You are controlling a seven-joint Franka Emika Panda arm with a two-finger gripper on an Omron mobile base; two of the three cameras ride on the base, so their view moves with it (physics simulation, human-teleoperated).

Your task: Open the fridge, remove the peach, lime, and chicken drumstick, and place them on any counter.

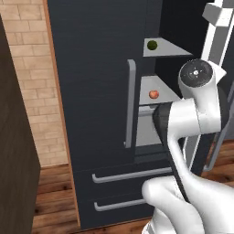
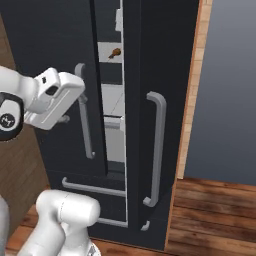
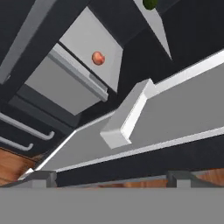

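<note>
The fridge (image 1: 96, 91) stands straight ahead with its left door shut and its right door (image 2: 150, 75) swung partly open. In the gap, the dark green lime (image 1: 152, 45) sits on an upper shelf and the orange-red peach (image 1: 154, 94) on the shelf below. The brown chicken drumstick (image 2: 115, 52) lies on an upper shelf. My gripper (image 3: 111, 178) is open and empty, in front of the gap near the door's inner side. From there the peach (image 3: 98, 58) is up and to the left, and the lime (image 3: 151, 3) is at the top edge. The counter is out of view.
A white door bin (image 3: 127, 116) juts from the open door's inner face close ahead of the fingers. Two drawers with grey handles (image 1: 132, 175) sit below the doors. A dark brown cabinet (image 1: 16, 160) stands to the left, with a brick wall (image 1: 32, 68) behind it.
</note>
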